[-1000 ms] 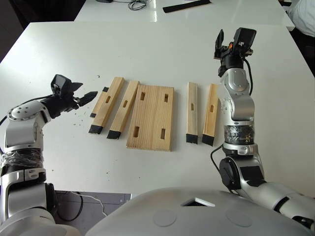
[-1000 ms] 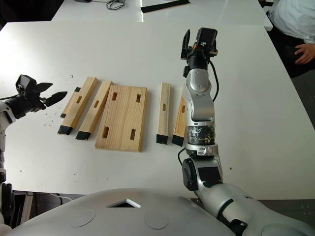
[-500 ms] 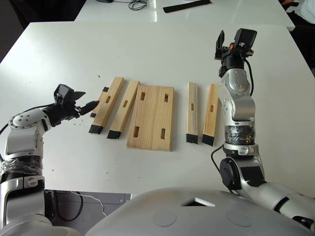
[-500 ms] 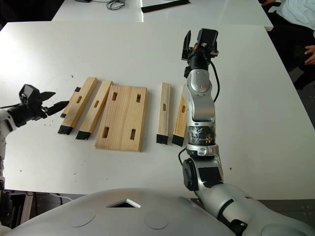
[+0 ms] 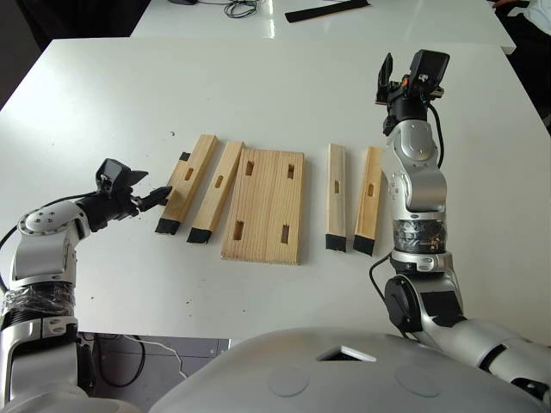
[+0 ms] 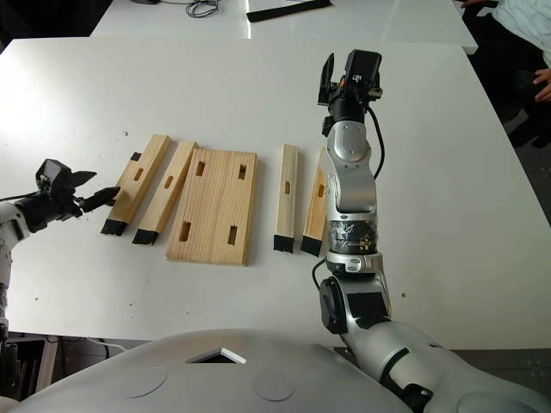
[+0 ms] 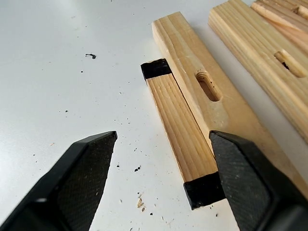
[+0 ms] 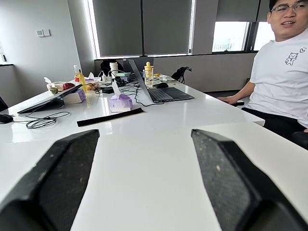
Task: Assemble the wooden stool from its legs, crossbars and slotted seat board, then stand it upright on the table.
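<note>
Your left gripper [image 7: 163,138] hangs spread wide just beside the short crossbar [image 7: 177,115], which looks light and stiff, so pinch its long sides mid-length.

The right arm [image 6: 349,185] covers part of the rightmost leg [image 6: 316,205] in the right eye view, leaving most of it in sight. In the left wrist view, the slotted leg [image 7: 211,96] and its neighbour [image 7: 260,53] run off the edge. The dark specks [image 7: 137,169] there are too small to identify.
</note>
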